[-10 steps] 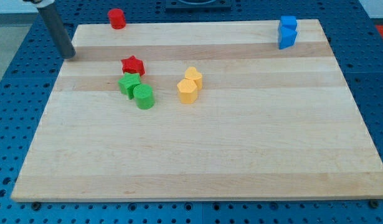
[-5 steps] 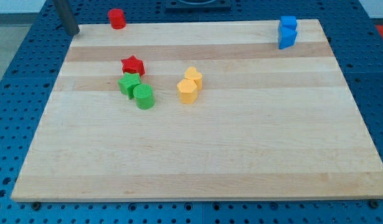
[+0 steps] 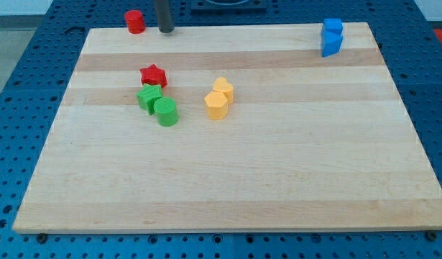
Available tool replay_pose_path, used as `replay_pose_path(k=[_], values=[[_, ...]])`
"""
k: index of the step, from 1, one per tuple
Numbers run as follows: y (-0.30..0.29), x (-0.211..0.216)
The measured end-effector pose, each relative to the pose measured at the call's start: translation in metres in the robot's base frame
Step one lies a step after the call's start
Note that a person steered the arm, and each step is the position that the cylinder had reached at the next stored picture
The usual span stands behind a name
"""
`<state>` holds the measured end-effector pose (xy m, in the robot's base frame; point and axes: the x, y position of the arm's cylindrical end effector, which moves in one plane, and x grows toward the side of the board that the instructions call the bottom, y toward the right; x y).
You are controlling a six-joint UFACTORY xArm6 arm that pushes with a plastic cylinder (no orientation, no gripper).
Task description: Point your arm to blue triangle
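Two blue blocks (image 3: 331, 37) sit at three o'clock of my tip (image 3: 165, 30), which carries no claw; we judge a straight rightward sweep along the board's top edge best, stopping just short.

The rod (image 3: 164, 16) is cut off by the view's top edge. The two touching blue blocks (image 3: 331, 37) are too small to tell their shapes.

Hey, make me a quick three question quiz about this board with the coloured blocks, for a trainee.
1. True or false: my tip touches the two blue blocks.
2. Which block is nearest my tip? A red cylinder; B yellow pair; C green cylinder.
3. Fill in: the red star sits just above the ____ blocks.

Key: 1 false; 2 A; 3 green.
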<state>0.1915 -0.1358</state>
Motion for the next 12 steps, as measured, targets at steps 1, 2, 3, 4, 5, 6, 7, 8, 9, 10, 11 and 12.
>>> replay_pose_path(k=[1,2,3,4,5,6,7,8,9,10,11,12], values=[[0.02,0.001],[0.064,0.001],[0.098,0.001],[0.117,0.001],[0.161,0.001],[0.185,0.016],[0.183,0.037],[0.197,0.056],[0.225,0.084],[0.258,0.113],[0.289,0.124],[0.355,0.115]])
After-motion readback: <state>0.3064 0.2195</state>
